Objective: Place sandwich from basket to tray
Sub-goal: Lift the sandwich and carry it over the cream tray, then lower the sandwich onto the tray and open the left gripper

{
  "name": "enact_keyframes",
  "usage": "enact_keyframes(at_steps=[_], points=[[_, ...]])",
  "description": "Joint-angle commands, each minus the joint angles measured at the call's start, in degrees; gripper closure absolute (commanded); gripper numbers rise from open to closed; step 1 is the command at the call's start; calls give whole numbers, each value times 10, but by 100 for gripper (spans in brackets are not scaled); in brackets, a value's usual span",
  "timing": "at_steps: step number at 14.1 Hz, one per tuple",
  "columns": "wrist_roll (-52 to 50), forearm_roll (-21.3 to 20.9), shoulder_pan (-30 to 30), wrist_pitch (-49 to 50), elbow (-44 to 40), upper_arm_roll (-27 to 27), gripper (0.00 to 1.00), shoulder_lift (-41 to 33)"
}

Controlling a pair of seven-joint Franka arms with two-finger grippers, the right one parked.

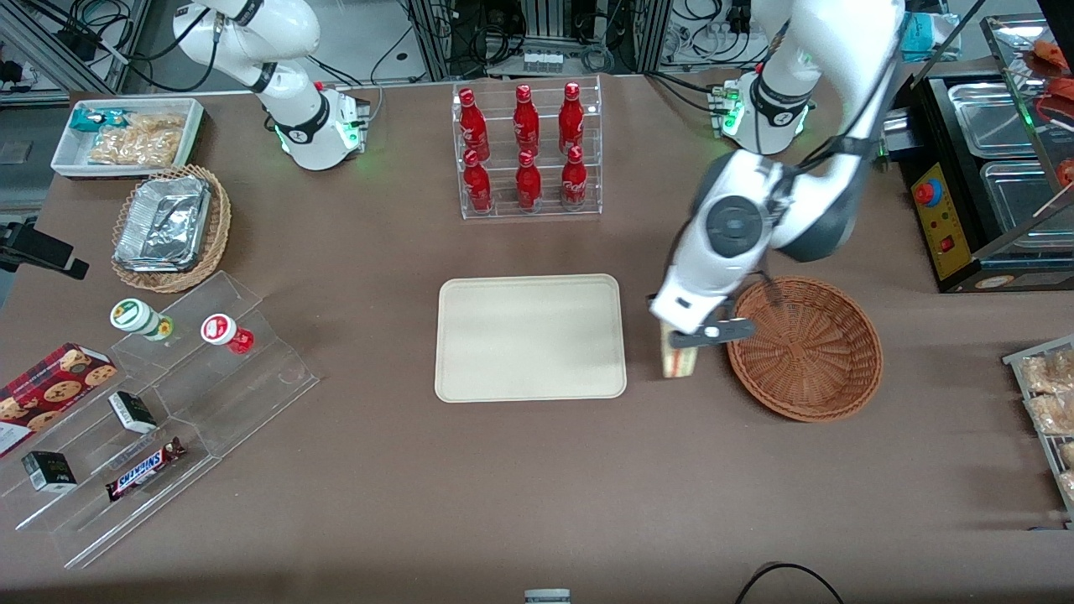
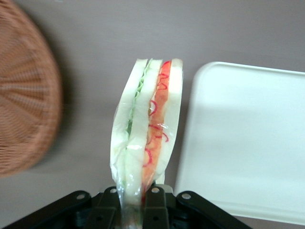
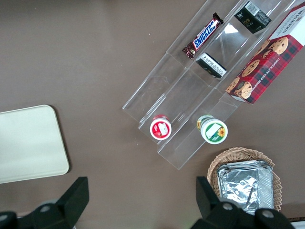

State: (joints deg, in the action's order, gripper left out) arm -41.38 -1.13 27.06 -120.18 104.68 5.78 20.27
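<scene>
Gripper [image 2: 135, 202]: clamped on the sandwich [image 2: 147, 129], fingers [image 2: 155, 202] pressed against the wrapped bread at one end. Held above the bare brown table [image 1: 503, 486], between the tray [image 1: 530, 337] and the basket [image 1: 804, 348], just beside the basket's rim.

Sandwich: clear-wrapped wedge, pale bread, green layer on one side, red layer on the other; hanging from the gripper edge-on, clear of both tray and basket. Seen from the front as a small pale block [image 1: 680, 359] under the wrist of the left arm [image 1: 722, 252].

Basket: round, reddish-brown wicker, shallow; nothing visible inside. Sits toward the working arm's end of the table from the tray.

Tray: cream-beige, rounded corners, low rim; surface bare.

Bottle rack [image 1: 527, 151]: clear acrylic, six red bottles in two rows, farther from the front camera than the tray.

Toward the parked arm's end from the tray: lighter wicker basket with foil containers [image 1: 170, 226]; white bin of snack packets [image 1: 127, 134]; clear stepped display [image 1: 168, 419] holding two small cups, a Snickers bar [image 1: 144, 468] and small dark boxes; cookie box [image 1: 50, 394] beside it.
</scene>
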Motion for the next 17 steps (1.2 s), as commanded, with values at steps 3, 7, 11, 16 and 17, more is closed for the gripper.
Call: enact_keyframes(at_steps=[3, 7, 11, 16, 17], points=[[-112, -1, 96, 40, -190, -9, 100, 147], [-163, 0, 142, 49, -285, -9, 100, 226], [-173, 2, 165, 43, -319, -9, 100, 267], [-166, 2, 166, 35, -318, 10, 100, 278], [-167, 2, 166, 35, -317, 10, 97, 279]])
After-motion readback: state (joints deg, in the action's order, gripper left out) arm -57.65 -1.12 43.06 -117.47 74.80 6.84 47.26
